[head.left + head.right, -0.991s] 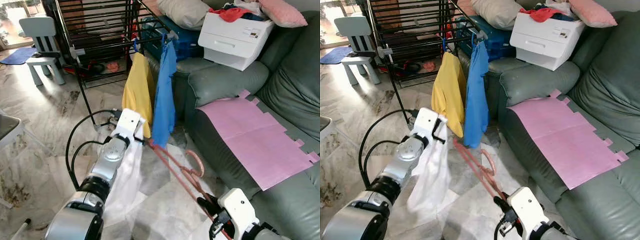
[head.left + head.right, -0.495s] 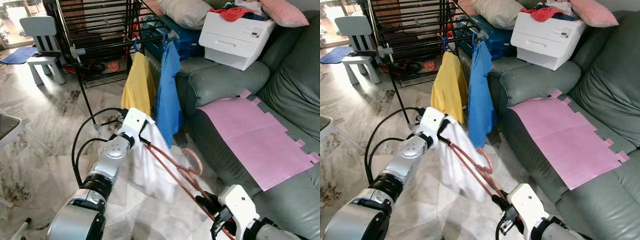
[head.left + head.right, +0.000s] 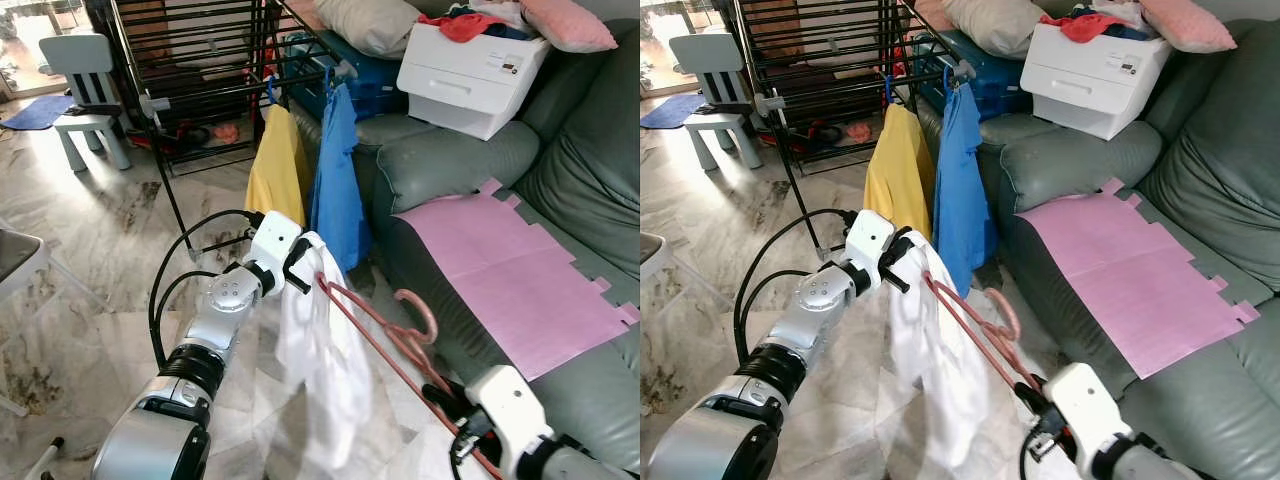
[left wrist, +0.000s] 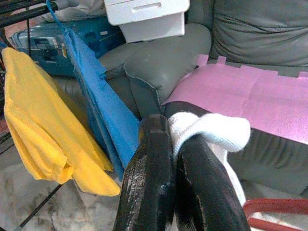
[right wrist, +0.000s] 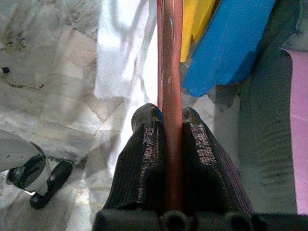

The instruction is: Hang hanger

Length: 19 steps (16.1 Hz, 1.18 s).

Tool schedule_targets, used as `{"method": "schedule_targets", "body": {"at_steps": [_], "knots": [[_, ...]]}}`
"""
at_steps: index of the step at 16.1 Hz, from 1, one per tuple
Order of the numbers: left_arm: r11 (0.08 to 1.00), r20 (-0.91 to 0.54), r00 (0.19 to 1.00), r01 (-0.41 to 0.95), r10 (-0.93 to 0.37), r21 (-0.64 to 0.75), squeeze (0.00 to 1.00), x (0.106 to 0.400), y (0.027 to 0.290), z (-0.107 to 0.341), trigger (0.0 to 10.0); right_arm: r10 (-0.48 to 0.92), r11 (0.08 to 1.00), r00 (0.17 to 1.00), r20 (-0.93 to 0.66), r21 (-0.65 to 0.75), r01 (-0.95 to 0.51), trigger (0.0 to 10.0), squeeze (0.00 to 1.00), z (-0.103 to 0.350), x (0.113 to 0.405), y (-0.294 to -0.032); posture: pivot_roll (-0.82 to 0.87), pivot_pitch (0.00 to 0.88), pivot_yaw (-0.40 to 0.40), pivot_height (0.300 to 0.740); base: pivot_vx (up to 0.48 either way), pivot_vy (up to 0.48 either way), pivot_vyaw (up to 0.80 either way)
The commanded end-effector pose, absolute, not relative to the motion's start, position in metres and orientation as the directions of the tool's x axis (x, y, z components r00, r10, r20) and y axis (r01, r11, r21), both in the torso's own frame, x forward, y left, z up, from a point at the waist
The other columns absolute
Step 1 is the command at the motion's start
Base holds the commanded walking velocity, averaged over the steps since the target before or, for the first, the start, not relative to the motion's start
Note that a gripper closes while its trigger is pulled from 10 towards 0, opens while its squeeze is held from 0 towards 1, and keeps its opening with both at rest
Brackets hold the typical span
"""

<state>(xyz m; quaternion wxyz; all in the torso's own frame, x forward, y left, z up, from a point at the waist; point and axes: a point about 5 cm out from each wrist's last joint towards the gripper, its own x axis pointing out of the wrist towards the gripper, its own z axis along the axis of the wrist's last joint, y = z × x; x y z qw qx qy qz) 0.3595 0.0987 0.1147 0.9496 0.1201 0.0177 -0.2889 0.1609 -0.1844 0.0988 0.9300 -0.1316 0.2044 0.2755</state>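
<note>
A white garment [image 3: 322,372] hangs beside one end of a reddish-pink hanger [image 3: 378,332], whose hook [image 3: 421,306] points up. My left gripper [image 3: 298,264] is shut on the garment's top edge, just in front of the black drying rack [image 3: 190,62]. In the left wrist view the fingers [image 4: 150,183] pinch white cloth [image 4: 212,133]. Low on the right, my right gripper [image 3: 452,397] is shut on the hanger's other end. The right wrist view has the hanger bar [image 5: 171,96] clamped between the fingers [image 5: 144,159]. A yellow garment [image 3: 275,176] and a blue garment [image 3: 336,182] hang from the rack's rail.
A grey-green sofa [image 3: 450,165] runs along the right with a pink sheet [image 3: 510,275] on its seat. A white box [image 3: 470,65] and a blue case [image 3: 350,75] sit on it. A small white chair [image 3: 85,90] stands at the far left on the marble floor [image 3: 90,270].
My left gripper has lifted the white garment up and right, toward the blue garment. The hanger's hook has risen, and my right gripper has shifted right.
</note>
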Motion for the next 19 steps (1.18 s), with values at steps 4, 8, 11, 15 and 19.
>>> {"method": "schedule_targets", "body": {"at_steps": [4,8,11,15,19], "knots": [[0.781,-0.061,0.819,0.564,-0.571,0.269,0.0,0.366,0.099,0.132,10.0,0.439,0.817,0.79,-0.429,-0.177,-0.549,10.0,0.0,0.11,0.162,-0.194,-0.08,0.0,0.033,0.74,0.0,0.0,0.0],[0.745,-0.052,0.786,0.603,-0.616,0.286,0.0,0.364,0.096,0.134,10.0,0.427,0.821,0.8,-0.422,-0.191,-0.539,10.0,0.0,0.112,0.163,-0.199,-0.08,0.0,0.032,0.74,0.0,0.0,0.0],[0.649,-0.003,0.682,0.696,-0.731,0.307,0.0,0.355,0.084,0.14,10.0,0.421,0.82,0.803,-0.422,-0.2,-0.536,10.0,0.0,0.112,0.165,-0.202,-0.08,0.0,0.031,0.74,0.0,0.0,0.0],[0.568,0.086,0.577,0.749,-0.812,0.341,0.0,0.344,0.071,0.153,10.0,0.421,0.825,0.797,-0.433,-0.182,-0.535,10.0,0.0,0.108,0.163,-0.203,-0.08,0.0,0.032,0.74,0.0,0.0,0.0],[0.473,0.143,0.452,0.816,-0.881,0.332,0.0,0.334,0.063,0.168,10.0,0.373,0.86,0.815,-0.443,-0.166,-0.483,10.0,0.0,0.098,0.163,-0.213,-0.08,0.0,0.029,0.74,0.0,0.0,0.0]]}}
